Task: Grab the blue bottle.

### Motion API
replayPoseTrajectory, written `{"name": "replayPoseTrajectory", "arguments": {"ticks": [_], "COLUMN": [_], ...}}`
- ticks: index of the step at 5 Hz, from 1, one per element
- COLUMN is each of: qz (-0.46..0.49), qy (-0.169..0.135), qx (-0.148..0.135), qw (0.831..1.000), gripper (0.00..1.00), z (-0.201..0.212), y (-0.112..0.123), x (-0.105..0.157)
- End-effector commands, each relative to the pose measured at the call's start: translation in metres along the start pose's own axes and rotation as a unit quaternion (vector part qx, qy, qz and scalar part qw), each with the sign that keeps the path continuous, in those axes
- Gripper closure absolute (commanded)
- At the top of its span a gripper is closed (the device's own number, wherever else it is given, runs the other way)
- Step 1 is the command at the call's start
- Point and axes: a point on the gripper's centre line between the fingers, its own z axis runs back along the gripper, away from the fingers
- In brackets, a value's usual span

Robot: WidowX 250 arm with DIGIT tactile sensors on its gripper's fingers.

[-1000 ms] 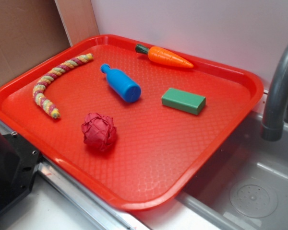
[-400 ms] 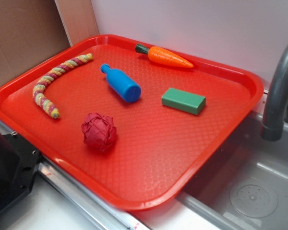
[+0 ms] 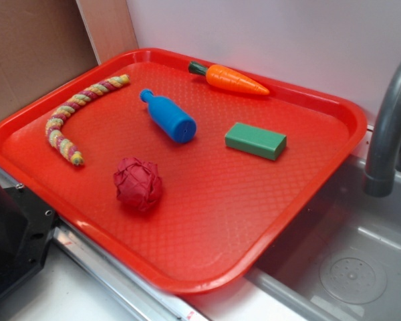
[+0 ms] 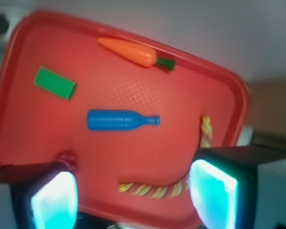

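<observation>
The blue bottle [image 3: 168,116] lies on its side on the red tray [image 3: 267,221], neck pointing to the back left. From the wrist camera the blue bottle [image 4: 120,120] lies across the tray's middle, cap to the right. My gripper [image 4: 133,193] hangs high above the tray, nearly over the bottle. It is open, its two cyan fingertips wide apart with nothing between them. The gripper is out of the exterior view.
On the tray lie an orange toy carrot [image 3: 232,79], a green block [image 3: 255,140], a crumpled red ball [image 3: 138,184] and a striped rope [image 3: 73,117]. A grey faucet [image 3: 387,127] and sink [image 3: 347,267] stand to the right. Cardboard wall at back left.
</observation>
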Motion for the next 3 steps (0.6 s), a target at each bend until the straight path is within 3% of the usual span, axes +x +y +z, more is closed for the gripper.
{"name": "replayPoseTrajectory", "arguments": {"ticks": [1, 3], "qz": [-0.241, -0.463], "qy": [-0.035, -0.037], "qx": [0.045, 0.042], "qw": [0.969, 0.885], "gripper": [0.0, 0.0], "z": [-0.0023, -0.0057], "y": [-0.0331, -0.0337], "x": [0.0119, 0.0106]}}
